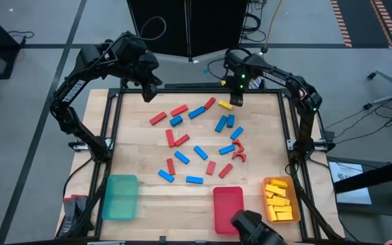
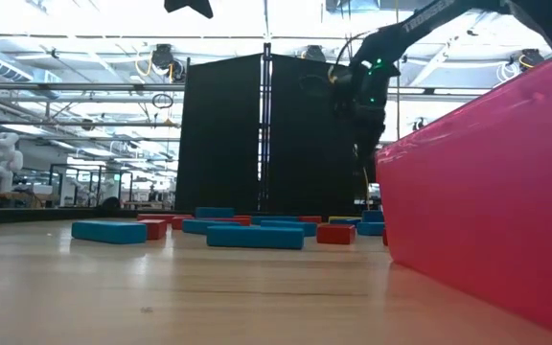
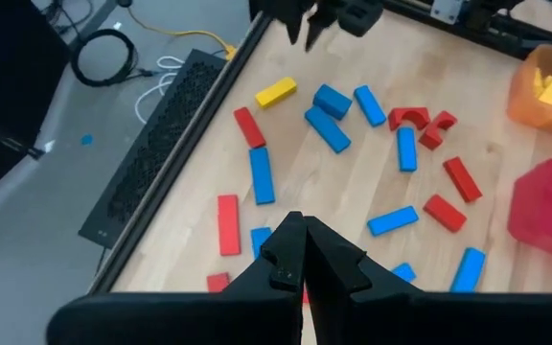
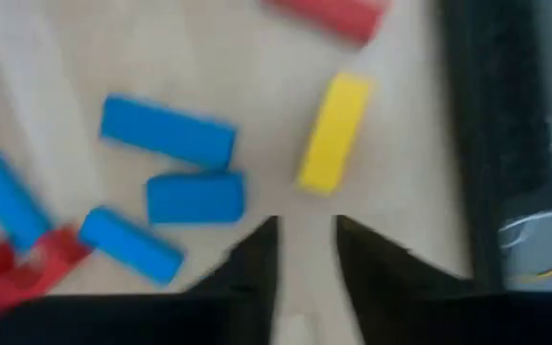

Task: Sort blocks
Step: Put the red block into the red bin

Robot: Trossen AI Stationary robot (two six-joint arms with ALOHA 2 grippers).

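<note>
A grey floor (image 1: 33, 27) with cables is seen around the wooden desk (image 1: 135, 146). A black partition (image 2: 257, 134) is set behind it. Bright ceiling lights (image 2: 113, 19) and pipework are seen beyond.

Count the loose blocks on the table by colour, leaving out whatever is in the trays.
Red blocks: 10, two of them arches
Blue blocks: 10
Yellow block: 1
Total: 21
</note>
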